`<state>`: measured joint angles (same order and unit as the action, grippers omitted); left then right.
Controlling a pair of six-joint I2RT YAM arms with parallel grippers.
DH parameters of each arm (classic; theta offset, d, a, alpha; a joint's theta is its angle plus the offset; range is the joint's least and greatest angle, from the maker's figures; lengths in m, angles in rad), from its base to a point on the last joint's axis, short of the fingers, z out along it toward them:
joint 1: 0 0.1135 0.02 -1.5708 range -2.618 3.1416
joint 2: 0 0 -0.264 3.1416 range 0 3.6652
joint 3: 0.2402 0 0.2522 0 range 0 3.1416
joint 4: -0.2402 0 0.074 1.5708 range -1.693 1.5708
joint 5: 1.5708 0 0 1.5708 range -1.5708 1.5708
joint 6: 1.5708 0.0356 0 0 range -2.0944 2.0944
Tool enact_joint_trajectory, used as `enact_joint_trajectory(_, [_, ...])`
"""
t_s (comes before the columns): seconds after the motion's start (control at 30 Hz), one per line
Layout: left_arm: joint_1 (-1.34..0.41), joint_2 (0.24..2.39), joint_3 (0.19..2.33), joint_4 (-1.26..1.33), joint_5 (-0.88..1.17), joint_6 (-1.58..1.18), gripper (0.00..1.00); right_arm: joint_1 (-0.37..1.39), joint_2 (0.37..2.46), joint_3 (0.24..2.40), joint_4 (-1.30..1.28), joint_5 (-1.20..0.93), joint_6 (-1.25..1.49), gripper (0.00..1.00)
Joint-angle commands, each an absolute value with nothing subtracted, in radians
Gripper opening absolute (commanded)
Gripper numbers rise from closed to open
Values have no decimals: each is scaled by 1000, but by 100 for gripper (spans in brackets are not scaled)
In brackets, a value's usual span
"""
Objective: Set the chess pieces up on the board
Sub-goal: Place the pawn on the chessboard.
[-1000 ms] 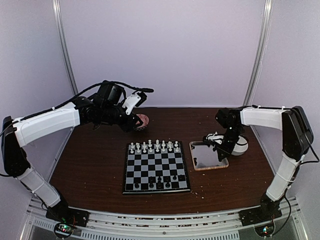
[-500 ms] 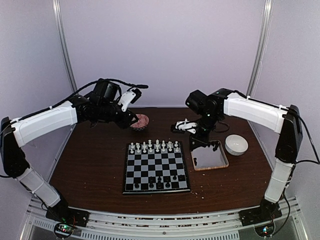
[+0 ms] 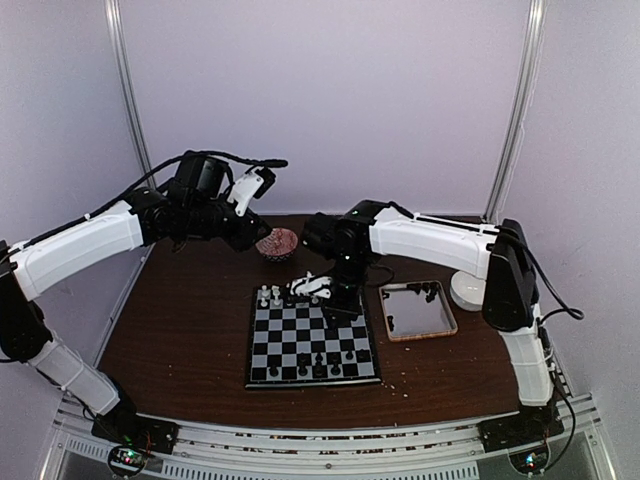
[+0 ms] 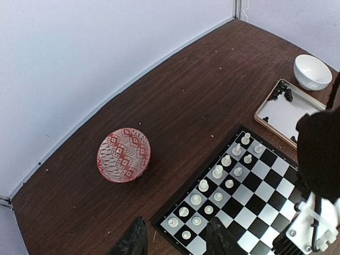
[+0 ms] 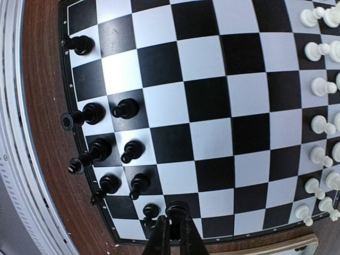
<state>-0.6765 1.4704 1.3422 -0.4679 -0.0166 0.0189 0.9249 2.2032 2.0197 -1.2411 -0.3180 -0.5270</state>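
Table (image 3: 180,330): dark wood, carrying everything.
Board (image 3: 300,335): mid-table.
Tray (image 3: 415,315): just right of the board.
Red patterned bowl (image 4: 124,154): behind the board's far left corner.
Left claw (image 4: 175,239): fingers apart, gripping nothing, above the table.
Right claw (image 5: 174,219): pinched on a black piece (image 5: 178,208) above the board.
White pieces (image 4: 218,171): two far rows.
Black pieces (image 5: 127,108): several on the near rows.

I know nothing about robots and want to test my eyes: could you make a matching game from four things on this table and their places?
1. red patterned bowl
2. plain white bowl
3. wooden-rimmed grey tray
4. white chess pieces

A. on the far rows of the black-and-silver chequered board
B. holding a few black chess pieces
C. beyond the board's far left corner
D. right of the tray

Pairs: 1-C, 2-D, 3-B, 4-A
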Motion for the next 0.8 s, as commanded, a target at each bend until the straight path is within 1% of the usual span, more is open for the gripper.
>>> enact_joint_trajectory(0.0, [-669, 1440, 1342, -433, -29, 8, 39, 943, 2241, 2054, -1274, -326, -512, 6])
enact_joint_trajectory(0.37, [-669, 1440, 1344, -437, -22, 6, 39, 949, 2335, 2101, -1282, -292, -478, 7])
enact_joint_trajectory(0.4, [-669, 1441, 1343, -437, -23, 6, 39, 948, 2336, 2103, -1281, -291, -476, 8])
enact_joint_trajectory(0.47, [-667, 1445, 1341, -437, -28, 9, 39, 948, 2333, 2104, -1278, -285, -469, 16])
enact_joint_trajectory(0.53, [-667, 1451, 1341, -439, -30, 11, 39, 949, 2318, 2104, -1280, -276, -468, 18])
enact_joint_trajectory(0.67, [-668, 1460, 1341, -441, -27, 15, 39, 937, 2221, 2075, -1280, -291, -473, 22])
enact_joint_trajectory(0.77, [-667, 1471, 1334, -438, -26, 22, 39, 906, 2108, 1986, -1255, -324, -489, 24])
